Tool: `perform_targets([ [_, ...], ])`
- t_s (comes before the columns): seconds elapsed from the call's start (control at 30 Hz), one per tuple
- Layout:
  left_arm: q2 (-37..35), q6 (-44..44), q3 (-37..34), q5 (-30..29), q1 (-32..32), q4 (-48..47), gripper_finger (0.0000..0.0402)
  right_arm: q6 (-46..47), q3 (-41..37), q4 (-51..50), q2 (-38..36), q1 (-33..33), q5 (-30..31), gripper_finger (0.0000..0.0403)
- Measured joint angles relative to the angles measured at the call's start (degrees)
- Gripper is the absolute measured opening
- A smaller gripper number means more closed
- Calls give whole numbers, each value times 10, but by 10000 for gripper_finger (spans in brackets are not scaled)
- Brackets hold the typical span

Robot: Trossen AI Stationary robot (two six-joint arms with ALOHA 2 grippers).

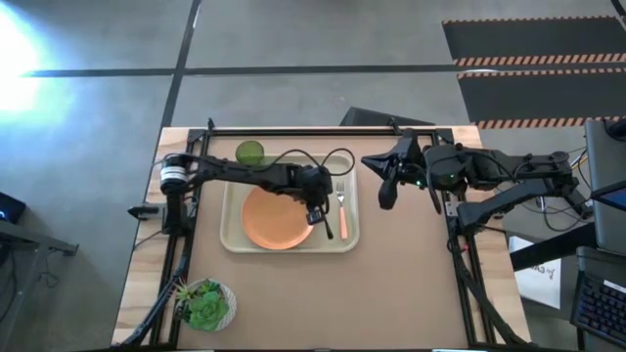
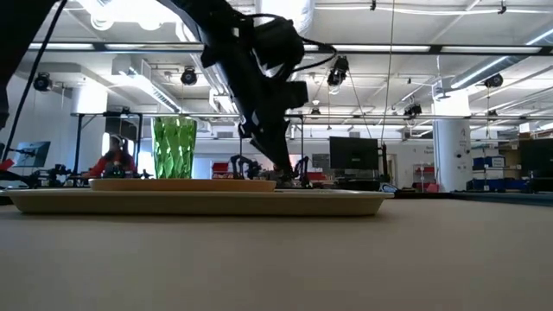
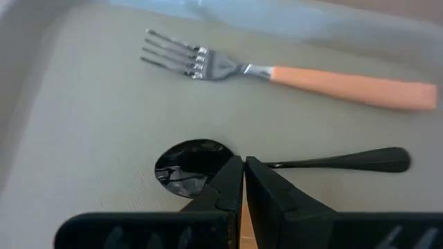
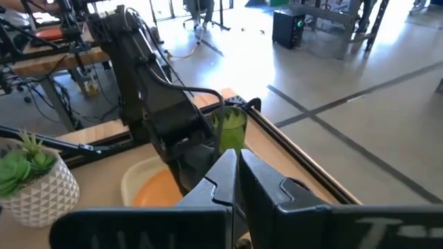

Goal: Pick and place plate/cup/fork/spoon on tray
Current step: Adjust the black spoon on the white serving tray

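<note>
Hovering my left hand [image 3: 243, 181] pinched shut and empty above the spoon [image 3: 277, 164], I judged it laid beside the fork [image 3: 291, 72] on the tray [image 1: 233, 241].

Left gripper [image 3: 243, 181] shut, fingertips pressed together, poised over spoon [image 3: 277, 164] at junction of bowl and handle; contact unclear. Spoon dark, lying flat on cream tray [image 3: 83, 117]. Fork [image 3: 291, 69] lying beyond spoon, roughly parallel, apart from it; silver tines, salmon-pink handle. Tray's raised rim visible along edge.
</note>
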Motion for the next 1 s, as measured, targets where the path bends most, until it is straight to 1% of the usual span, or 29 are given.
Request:
perform_targets([
  [0.13, 13, 0, 0, 0, 10, -1, 0, -7, 0, 0, 0, 0, 0, 9],
  [0.47, 18, 0, 0, 0, 38, 12, 0, -6, 0, -15, 0, 0, 0, 9],
  [0.8, 18, 20, -2, 1, 46, 2, 0, -6, 0, -24, 0, 0, 0, 9],
  [1.0, 18, 29, -2, -43, 64, -16, 0, -5, 0, -25, 0, 0, 0, 9],
])
